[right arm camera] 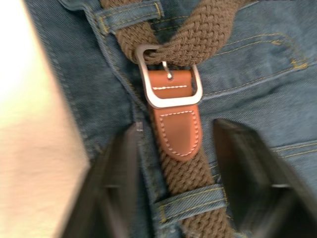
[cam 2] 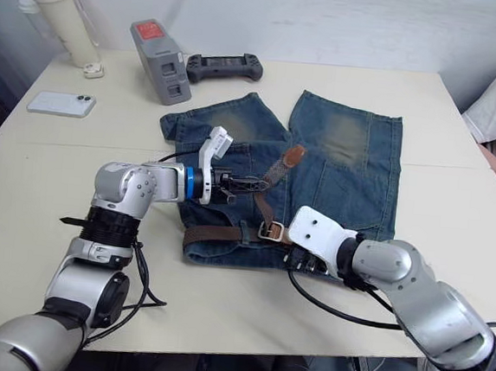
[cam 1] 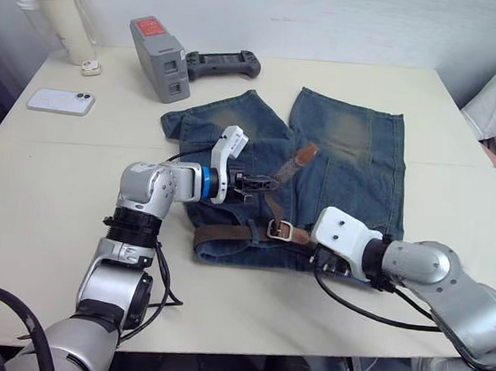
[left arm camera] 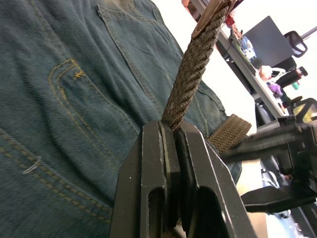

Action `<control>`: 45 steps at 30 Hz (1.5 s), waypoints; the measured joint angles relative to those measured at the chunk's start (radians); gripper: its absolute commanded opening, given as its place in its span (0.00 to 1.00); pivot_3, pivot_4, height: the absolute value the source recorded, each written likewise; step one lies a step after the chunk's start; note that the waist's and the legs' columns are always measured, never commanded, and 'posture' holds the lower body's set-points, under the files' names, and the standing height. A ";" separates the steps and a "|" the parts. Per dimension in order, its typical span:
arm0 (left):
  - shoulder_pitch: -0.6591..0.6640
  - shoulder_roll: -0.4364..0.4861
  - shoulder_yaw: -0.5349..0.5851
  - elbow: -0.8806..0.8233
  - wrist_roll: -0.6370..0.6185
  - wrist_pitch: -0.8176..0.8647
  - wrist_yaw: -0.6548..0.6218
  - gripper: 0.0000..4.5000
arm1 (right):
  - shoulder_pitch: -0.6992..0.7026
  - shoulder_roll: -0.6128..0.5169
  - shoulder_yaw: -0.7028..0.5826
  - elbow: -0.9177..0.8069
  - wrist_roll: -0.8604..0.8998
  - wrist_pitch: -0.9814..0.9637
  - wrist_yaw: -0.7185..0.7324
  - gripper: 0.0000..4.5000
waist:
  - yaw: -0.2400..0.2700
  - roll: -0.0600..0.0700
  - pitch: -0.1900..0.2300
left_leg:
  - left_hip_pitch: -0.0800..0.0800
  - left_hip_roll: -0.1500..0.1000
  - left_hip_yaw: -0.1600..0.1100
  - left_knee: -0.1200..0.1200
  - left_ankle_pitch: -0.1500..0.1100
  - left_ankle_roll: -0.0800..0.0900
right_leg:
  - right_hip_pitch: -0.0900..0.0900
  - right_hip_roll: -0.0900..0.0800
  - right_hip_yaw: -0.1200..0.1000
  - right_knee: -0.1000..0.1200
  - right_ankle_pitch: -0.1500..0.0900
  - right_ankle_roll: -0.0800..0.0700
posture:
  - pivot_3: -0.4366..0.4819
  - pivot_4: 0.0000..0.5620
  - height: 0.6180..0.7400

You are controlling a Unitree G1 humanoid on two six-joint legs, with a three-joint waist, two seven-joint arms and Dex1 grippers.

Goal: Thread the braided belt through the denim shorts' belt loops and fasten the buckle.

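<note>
Black fingers of the left gripper are clamped tight on the belt, pinching the woven strap partway along its free end, which rises from the jaws toward its tan tip. That free end runs up out of the buckle and slants over the middle of the shorts.

The right gripper is open, one finger on each side of the strap just below the buckle, nothing held between them. In the right wrist view the silver frame lies flat on the denim with the strap passed through it, and belt loops cross the strap on either side of the buckle.

The shorts lie spread on a pale table, waistband toward the robot, the belt lying along it. At the far side stand a bottle, a phone, a grey battery pack and a black controller.
</note>
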 measured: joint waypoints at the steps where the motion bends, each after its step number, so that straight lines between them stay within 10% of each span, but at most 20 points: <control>1: 0.000 0.002 -0.003 0.000 0.001 -0.004 -0.003 0.00 | 0.000 0.000 0.011 0.007 -0.017 -0.018 -0.001 0.67 | 0.000 0.000 0.000 | 0.000 0.000 0.000 0.000 0.000 0.000 | 0.000 0.000 0.000 0.000 0.000 0.000 | 0.48 0.27 1.00; 18: -0.026 0.023 -0.024 0.016 0.003 -0.044 -0.039 0.00 | 0.071 0.043 0.145 0.148 -0.408 -0.318 -0.020 0.67 | -0.002 0.000 0.000 | 0.001 0.001 0.000 0.005 0.000 0.001 | 0.000 0.000 0.000 0.003 0.000 0.000 | 0.48 0.27 1.00; 45: -0.025 0.028 -0.028 0.021 0.009 -0.056 -0.044 0.00 | 0.039 0.144 0.026 0.222 -0.509 -0.326 0.034 0.67 | -0.003 0.000 0.000 | 0.000 0.001 0.000 0.004 0.000 0.001 | 0.000 0.000 0.000 0.004 0.000 0.000 | 0.48 0.27 1.00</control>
